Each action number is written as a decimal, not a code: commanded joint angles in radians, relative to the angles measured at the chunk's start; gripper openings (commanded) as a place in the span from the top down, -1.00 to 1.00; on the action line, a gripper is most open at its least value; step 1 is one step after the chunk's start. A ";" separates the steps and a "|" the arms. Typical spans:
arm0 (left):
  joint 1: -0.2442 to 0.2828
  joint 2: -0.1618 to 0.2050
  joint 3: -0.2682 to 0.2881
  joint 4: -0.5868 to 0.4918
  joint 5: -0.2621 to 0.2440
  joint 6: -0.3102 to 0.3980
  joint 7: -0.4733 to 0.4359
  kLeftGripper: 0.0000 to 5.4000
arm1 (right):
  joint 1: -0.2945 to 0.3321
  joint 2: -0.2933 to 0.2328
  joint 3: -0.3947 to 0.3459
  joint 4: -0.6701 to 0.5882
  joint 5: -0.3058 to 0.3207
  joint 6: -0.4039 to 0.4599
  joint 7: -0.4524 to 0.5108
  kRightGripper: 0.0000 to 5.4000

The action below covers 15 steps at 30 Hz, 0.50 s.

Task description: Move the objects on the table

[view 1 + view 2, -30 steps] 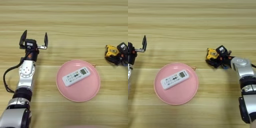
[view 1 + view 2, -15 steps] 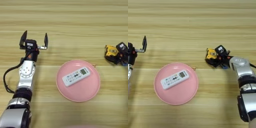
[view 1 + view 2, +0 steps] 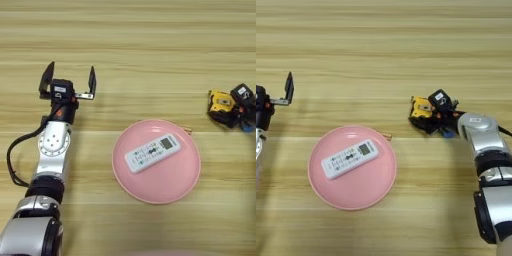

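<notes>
A slim white remote (image 3: 152, 152) with a grey screen lies at a slant in the big pink plate (image 3: 186, 175) in the middle of the table (image 3: 140, 45). At the right, the yellow-black tape measure (image 3: 420, 106) rests on the wood with my right gripper (image 3: 429, 114) shut on it, black fingers above and below its body. A small bit of blue (image 3: 447, 134) shows under that gripper; I cannot tell if it is the tube. My left gripper (image 3: 69, 80) stands open over bare wood, left of the plate, holding nothing.
A short tan sliver (image 3: 386, 135) lies at the plate's upper right rim. The left arm's black cable (image 3: 12, 155) loops out toward the left edge. Bare planks stretch across the far half of the table.
</notes>
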 commanded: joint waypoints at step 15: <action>-0.008 0.002 -0.006 0.012 0.004 -0.004 0.003 -1.00 | 0.193 0.013 0.031 -0.644 0.064 0.134 0.073 -0.76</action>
